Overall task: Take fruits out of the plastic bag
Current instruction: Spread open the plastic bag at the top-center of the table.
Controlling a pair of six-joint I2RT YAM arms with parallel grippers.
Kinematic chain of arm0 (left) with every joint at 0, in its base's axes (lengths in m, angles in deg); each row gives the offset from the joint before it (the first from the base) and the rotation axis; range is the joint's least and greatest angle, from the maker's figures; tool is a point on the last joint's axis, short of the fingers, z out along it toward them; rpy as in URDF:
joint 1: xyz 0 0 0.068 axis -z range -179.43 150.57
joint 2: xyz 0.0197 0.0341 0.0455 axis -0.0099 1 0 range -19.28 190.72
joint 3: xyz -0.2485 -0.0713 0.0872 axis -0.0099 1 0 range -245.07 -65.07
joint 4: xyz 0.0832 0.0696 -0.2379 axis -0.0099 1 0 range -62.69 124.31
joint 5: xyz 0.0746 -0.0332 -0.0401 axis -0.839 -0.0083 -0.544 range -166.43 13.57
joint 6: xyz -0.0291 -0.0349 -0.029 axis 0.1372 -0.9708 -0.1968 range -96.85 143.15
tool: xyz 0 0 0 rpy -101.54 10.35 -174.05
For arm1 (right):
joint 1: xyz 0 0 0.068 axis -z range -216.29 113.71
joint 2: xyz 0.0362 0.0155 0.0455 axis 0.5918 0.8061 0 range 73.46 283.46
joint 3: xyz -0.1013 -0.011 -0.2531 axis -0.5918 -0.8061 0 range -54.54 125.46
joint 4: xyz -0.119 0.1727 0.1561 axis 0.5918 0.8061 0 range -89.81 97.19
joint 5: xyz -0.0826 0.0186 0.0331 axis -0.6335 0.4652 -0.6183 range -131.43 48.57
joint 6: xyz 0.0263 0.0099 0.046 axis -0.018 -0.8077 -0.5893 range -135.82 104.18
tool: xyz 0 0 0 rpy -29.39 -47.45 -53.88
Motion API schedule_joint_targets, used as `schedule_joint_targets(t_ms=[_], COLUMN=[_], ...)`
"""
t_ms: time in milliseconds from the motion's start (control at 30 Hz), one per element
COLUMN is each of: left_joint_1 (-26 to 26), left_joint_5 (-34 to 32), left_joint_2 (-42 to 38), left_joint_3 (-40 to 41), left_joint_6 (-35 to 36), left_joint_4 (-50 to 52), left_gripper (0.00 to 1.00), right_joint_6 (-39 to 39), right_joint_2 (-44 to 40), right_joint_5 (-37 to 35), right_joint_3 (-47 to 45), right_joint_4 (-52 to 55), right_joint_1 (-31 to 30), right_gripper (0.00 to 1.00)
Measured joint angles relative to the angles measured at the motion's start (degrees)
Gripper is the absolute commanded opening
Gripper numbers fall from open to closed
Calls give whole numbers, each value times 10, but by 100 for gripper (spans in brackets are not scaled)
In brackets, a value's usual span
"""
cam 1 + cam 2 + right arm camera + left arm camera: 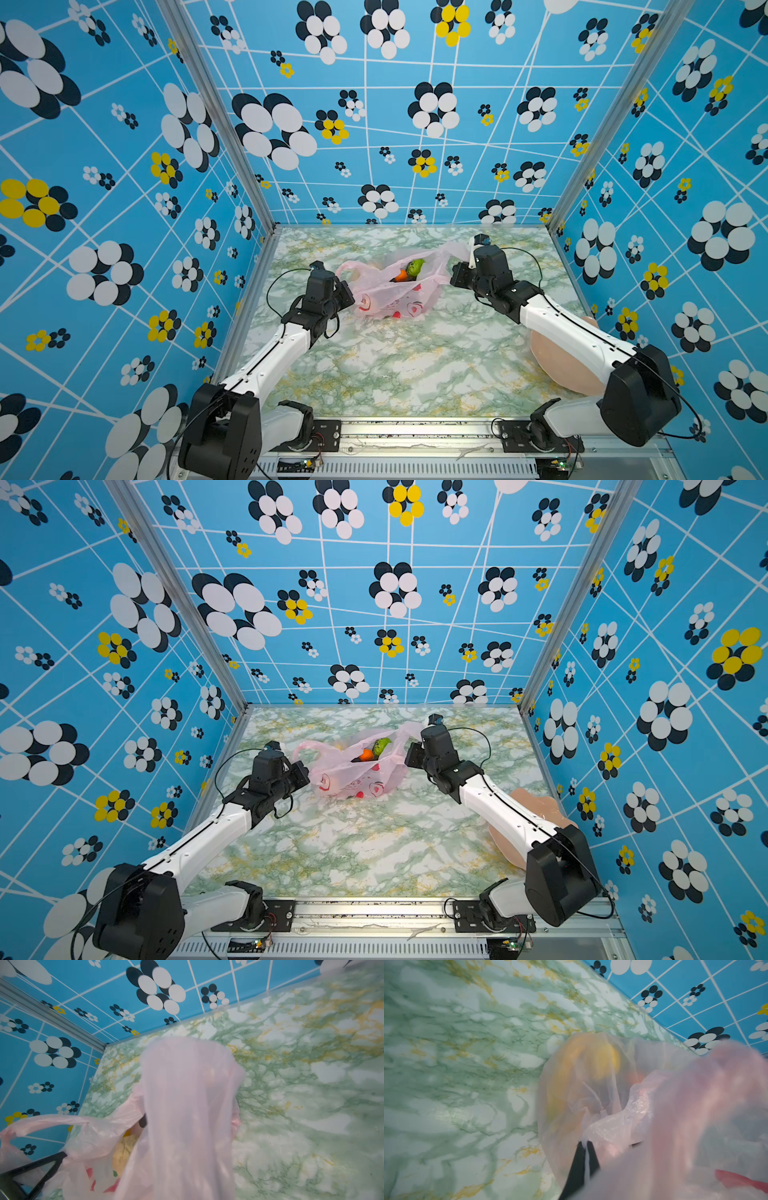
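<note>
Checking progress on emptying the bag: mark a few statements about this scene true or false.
The left gripper pinches the pink plastic bag. True.
The right arm partly hides the peach plate. True.
A green fruit lies on the plate. False: the green fruit sits in the bag's open mouth beside an orange fruit.
The bag lies at the front edge. False: it lies far back on the table.
</note>
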Motion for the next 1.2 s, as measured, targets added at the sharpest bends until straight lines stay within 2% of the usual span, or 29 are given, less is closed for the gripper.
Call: schedule_joint_targets(t_ms=[167, 367, 433, 567, 633, 800, 867, 1033, 1133, 1200], left_joint_1=[-26, -26, -25, -16, 2, 64, 98, 229, 326, 386], left_joint_5=[31, 43, 42, 35, 20, -46, -102, -248, -288, -289], left_joint_2=[30, 2, -19, -63, -90, -154, -170, -193, -181, -146], left_joint_3=[2, 6, 12, 14, 10, -45, -91, -204, -251, -292], left_joint_6=[-24, -26, -26, -18, -11, 21, 33, 63, 101, 129], left_joint_4=[-23, -17, -8, 44, 85, 205, 259, 352, 366, 369], left_gripper=[0, 4, 15, 51, 62, 73, 74, 70, 70, 69], right_joint_6=[-10, -14, -14, -3, 2, 8, 11, 16, 18, 18], right_joint_2=[22, 22, 22, 19, 14, -13, -26, -38, -39, -39], right_joint_5=[0, -31, -41, -55, -58, -59, -60, -67, -70, -72], right_joint_3=[-47, -61, -67, -93, -101, -104, -105, -109, -116, -120], right_joint_4=[-43, -51, -51, -40, -29, -23, -24, -23, -23, -23], right_joint_1=[0, -1, -1, -18, -33, -51, -53, -54, -54, -55], right_gripper=[0, 0, 0, 0, 0, 0, 0, 0, 0, 0])
